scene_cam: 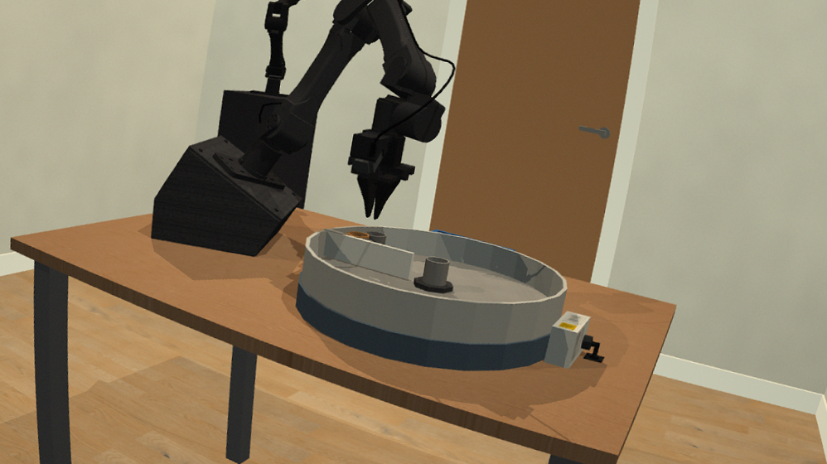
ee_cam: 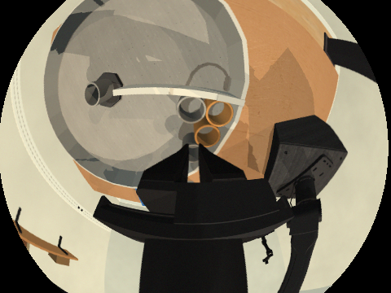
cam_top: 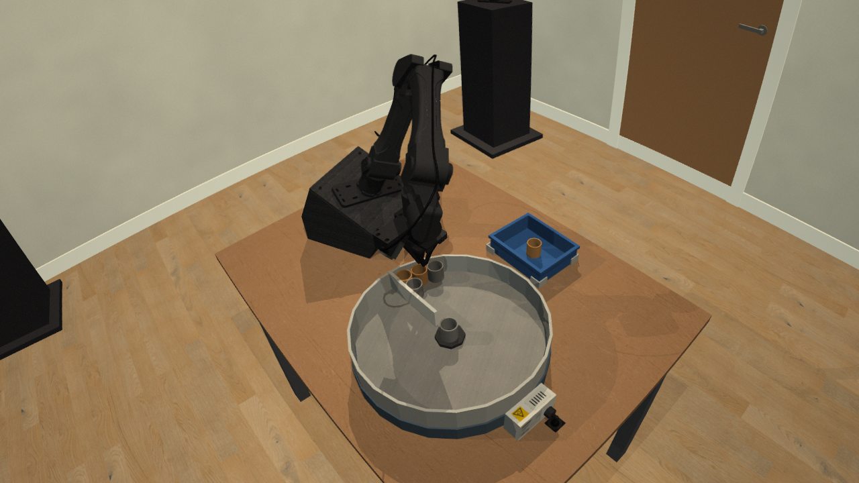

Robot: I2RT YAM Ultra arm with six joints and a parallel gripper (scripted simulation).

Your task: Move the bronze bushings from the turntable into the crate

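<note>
My gripper is shut with nothing between its fingers, pointing down above the rear left of the turntable. Below it, a bronze bushing stands by the divider. A second bronze bushing stands beside it. A steel bushing stands against the divider. Another steel bushing stands near the wall, mostly hidden by the fingertips in the wrist view. One bronze bushing stands in the blue crate.
The thin divider runs from the turntable wall towards its centre. A grey tube stands upright on a dark base at the centre. A control box sits at the turntable's outer side.
</note>
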